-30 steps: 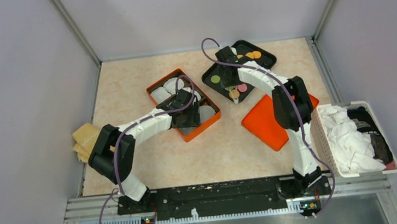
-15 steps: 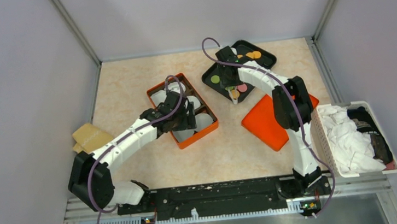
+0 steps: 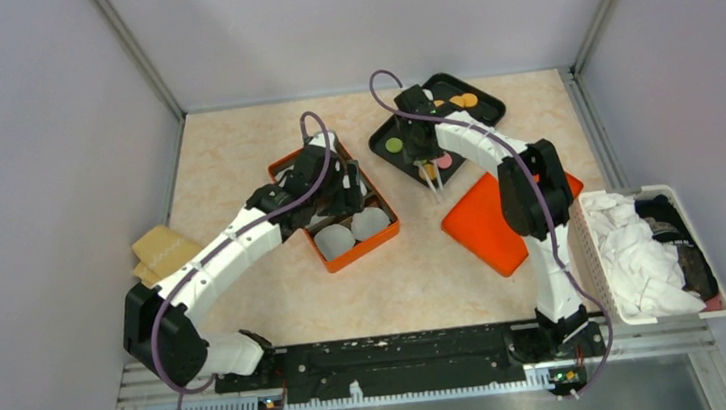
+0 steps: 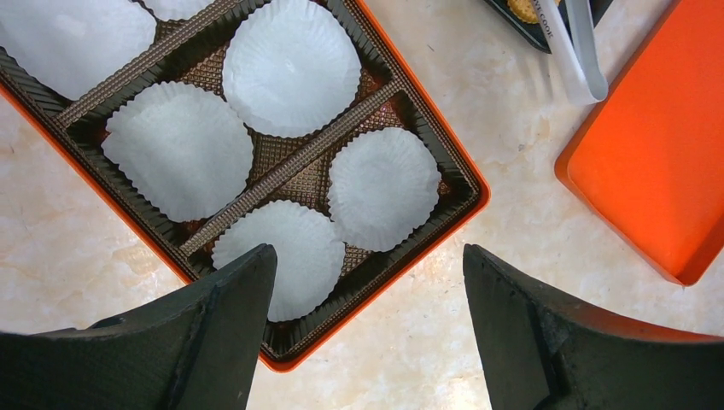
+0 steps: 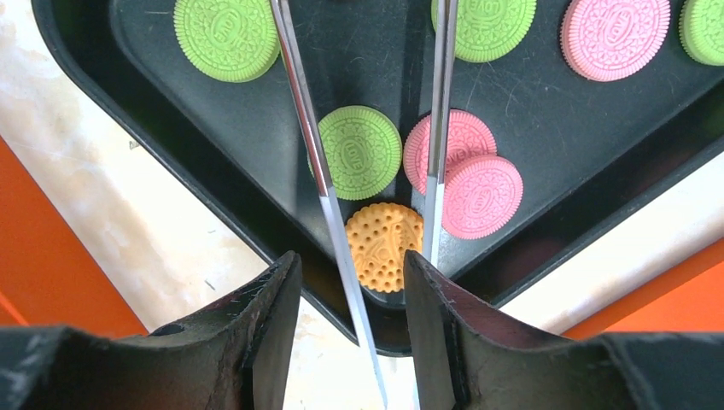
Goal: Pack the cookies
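Note:
The cookies lie in a black tray point(image 3: 476, 114): green point(image 5: 359, 152), pink point(image 5: 481, 196) and orange point(image 5: 383, 245) discs in its corner, and more green and pink ones further up. My right gripper point(image 5: 350, 333) is part open around white tongs point(image 5: 320, 171). The tongs' two arms straddle the green and orange cookies. In the top view the right gripper point(image 3: 420, 139) is over the tray. My left gripper point(image 4: 367, 282) is open and empty above the middle of the orange box point(image 4: 478, 184). The box holds several white paper cups point(image 4: 290, 64) and no cookies. The left gripper also shows in the top view point(image 3: 337, 182).
The orange lid point(image 3: 501, 217) lies to the right of the box. A white basket point(image 3: 651, 313) of cloths stands at the right edge. A tan object point(image 3: 168, 252) lies at the left edge. Bare tabletop lies in front of the box.
My left arm has risen, and its gripper now hangs over the box's middle. The orange box has shifted a little to the left. The tongs have tilted slightly.

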`<state>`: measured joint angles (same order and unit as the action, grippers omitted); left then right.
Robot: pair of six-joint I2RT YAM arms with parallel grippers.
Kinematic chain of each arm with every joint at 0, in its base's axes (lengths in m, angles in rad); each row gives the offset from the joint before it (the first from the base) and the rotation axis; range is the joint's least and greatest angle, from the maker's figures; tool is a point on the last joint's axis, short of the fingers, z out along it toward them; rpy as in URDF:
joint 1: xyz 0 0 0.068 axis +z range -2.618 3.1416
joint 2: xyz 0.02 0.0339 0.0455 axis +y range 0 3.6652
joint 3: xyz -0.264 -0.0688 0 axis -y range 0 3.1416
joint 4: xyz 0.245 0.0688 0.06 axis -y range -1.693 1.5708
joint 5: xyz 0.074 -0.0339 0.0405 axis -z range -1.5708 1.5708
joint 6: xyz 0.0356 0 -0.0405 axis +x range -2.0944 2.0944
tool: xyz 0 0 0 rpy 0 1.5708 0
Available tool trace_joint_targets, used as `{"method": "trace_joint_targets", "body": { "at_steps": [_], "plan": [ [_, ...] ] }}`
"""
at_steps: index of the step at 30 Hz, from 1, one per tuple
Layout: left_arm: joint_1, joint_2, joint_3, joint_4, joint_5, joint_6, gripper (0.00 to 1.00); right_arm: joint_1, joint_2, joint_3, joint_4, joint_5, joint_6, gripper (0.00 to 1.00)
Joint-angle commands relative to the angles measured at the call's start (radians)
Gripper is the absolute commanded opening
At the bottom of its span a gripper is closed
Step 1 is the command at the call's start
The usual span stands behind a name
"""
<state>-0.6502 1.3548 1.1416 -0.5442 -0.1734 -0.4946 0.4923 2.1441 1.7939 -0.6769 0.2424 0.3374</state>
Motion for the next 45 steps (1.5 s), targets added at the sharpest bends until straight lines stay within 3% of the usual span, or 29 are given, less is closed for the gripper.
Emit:
{"method": "trace_joint_targets", "body": {
  "at_steps": [1, 11, 18, 24, 33, 35, 38, 41, 45],
  "plan": [
    [-0.005, -0.042, 0.024, 0.015, -0.008, 0.018, 0.87, -0.007, -0.019, 0.028, -0.025, 0.03, 0.012, 0.48],
    [-0.005, -0.085, -0.021, 0.044, -0.015, 0.018, 0.87, -0.006, -0.032, -0.023, -0.024, 0.07, 0.02, 0.61],
    [-0.005, -0.075, -0.034, 0.057, 0.005, 0.013, 0.87, -0.007, 0.014, -0.032, -0.044, 0.076, 0.034, 0.61],
    [-0.005, -0.071, -0.046, 0.058, 0.004, 0.012, 0.87, -0.007, 0.019, -0.052, -0.015, 0.056, 0.035, 0.53],
    [-0.005, -0.066, -0.056, 0.068, 0.012, 0.005, 0.87, -0.007, 0.067, -0.009, -0.048, 0.054, 0.035, 0.57],
    [-0.005, -0.064, -0.057, 0.067, 0.014, 0.007, 0.87, -0.006, 0.075, 0.002, -0.054, 0.057, 0.035, 0.53],
    [-0.005, -0.063, -0.057, 0.068, 0.014, 0.007, 0.87, -0.007, 0.056, 0.004, -0.051, 0.062, 0.034, 0.26],
    [-0.005, -0.066, -0.056, 0.069, 0.017, 0.008, 0.87, -0.007, 0.024, 0.009, -0.055, 0.069, 0.026, 0.17],
    [-0.005, -0.069, -0.051, 0.073, 0.023, 0.007, 0.87, -0.006, -0.017, 0.021, -0.067, 0.064, 0.013, 0.13]
  ]
}}
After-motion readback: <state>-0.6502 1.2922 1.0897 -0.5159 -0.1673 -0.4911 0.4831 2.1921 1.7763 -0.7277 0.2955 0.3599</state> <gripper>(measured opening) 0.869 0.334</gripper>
